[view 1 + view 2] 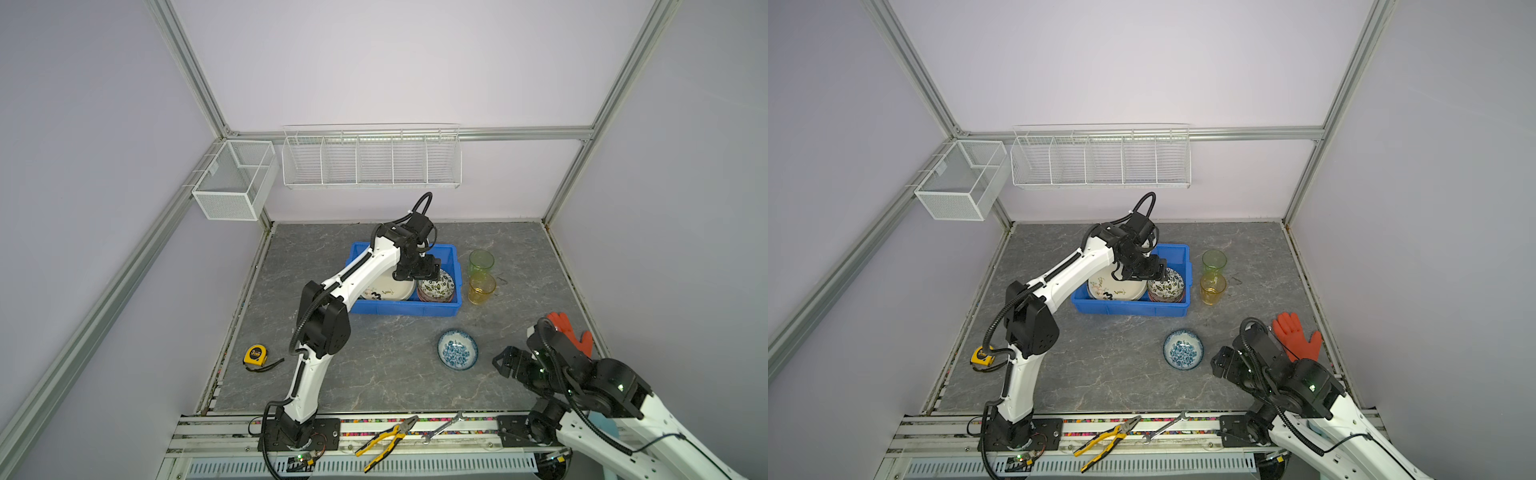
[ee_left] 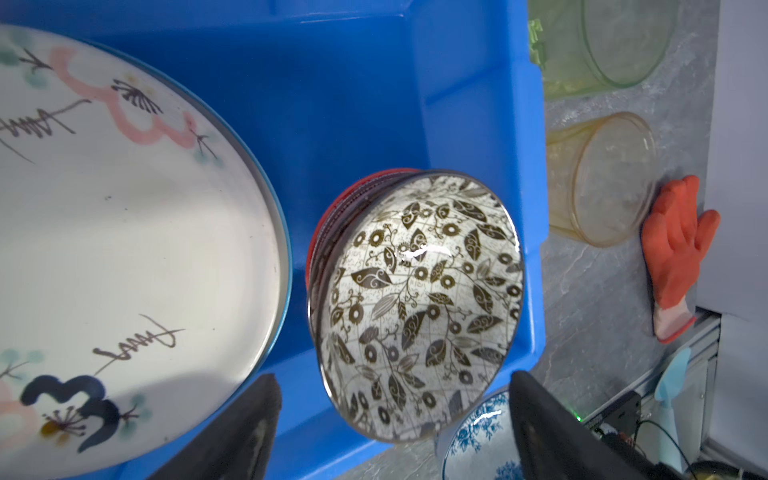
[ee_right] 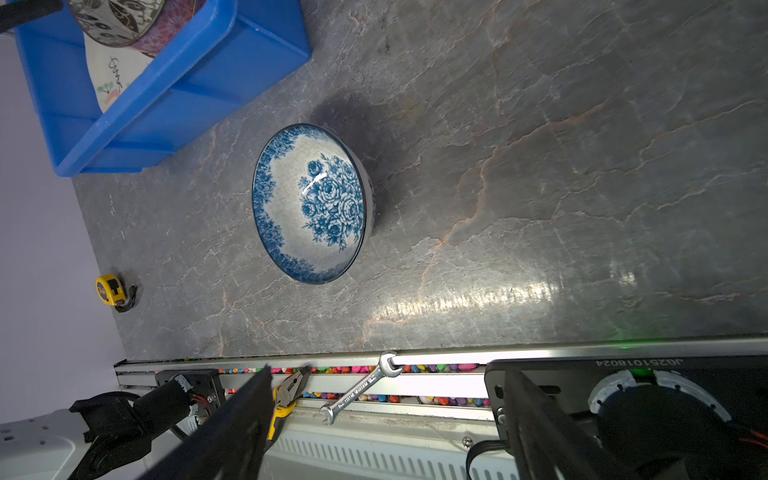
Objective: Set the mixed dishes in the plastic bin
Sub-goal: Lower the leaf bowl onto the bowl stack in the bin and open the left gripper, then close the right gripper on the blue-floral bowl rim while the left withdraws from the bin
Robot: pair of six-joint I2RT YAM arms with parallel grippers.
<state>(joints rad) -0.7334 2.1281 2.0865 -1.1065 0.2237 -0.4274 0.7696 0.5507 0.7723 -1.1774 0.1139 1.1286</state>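
Observation:
The blue plastic bin (image 1: 405,309) (image 1: 1129,309) stands mid-table. Inside it lie a cream floral plate (image 2: 124,249) and a leafy bowl (image 1: 436,286) (image 2: 419,303) stacked on other bowls. My left gripper (image 1: 432,272) (image 2: 392,374) hovers over the leafy bowl, open, its fingers clear of the rim. A blue bowl (image 1: 457,349) (image 3: 311,203) sits on the table in front of the bin. To the right of the bin stand a green glass (image 1: 481,262) and an amber glass (image 1: 482,289). My right gripper (image 1: 505,361) (image 3: 386,370) is open and empty, right of the blue bowl.
An orange glove (image 1: 569,328) lies at the right edge behind the right arm. A yellow tape measure (image 1: 255,355) sits at front left. Pliers (image 1: 386,440) and a wrench (image 1: 442,426) rest on the front rail. White wire baskets (image 1: 372,158) hang on the back wall.

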